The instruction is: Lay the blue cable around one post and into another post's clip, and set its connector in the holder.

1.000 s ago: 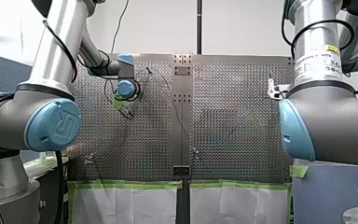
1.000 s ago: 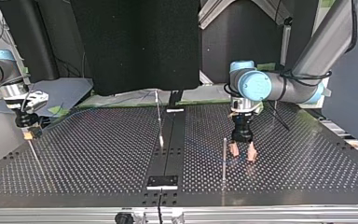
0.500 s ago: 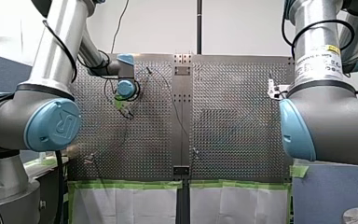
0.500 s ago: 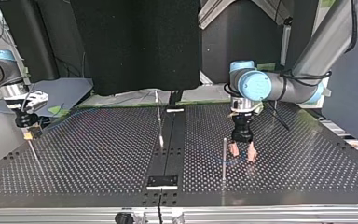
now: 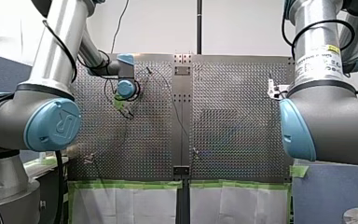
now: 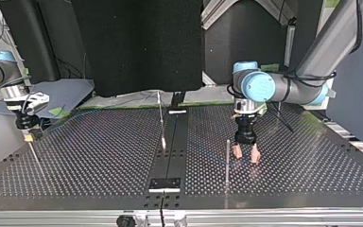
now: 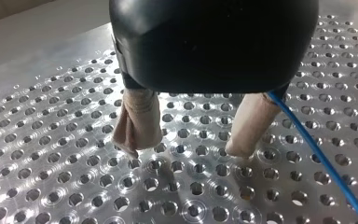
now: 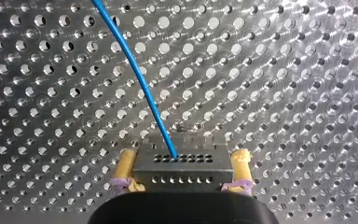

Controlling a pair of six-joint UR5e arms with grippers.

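Nearest the camera in the top view, a thin upright post [image 6: 227,158] stood on the perforated table [image 6: 99,156]. Just to its right, my left gripper [image 6: 246,154] pointed tips-down with its beige pads [image 7: 137,121] spread and nothing between them, while the blue cable [image 7: 321,158] passed along the outer side of one pad. Farther back at the left edge, my right gripper [image 6: 28,134] pinched the metal connector [image 8: 182,170] between its yellow pads [image 8: 127,163], and the cable left the connector's face and curved away over the holes.
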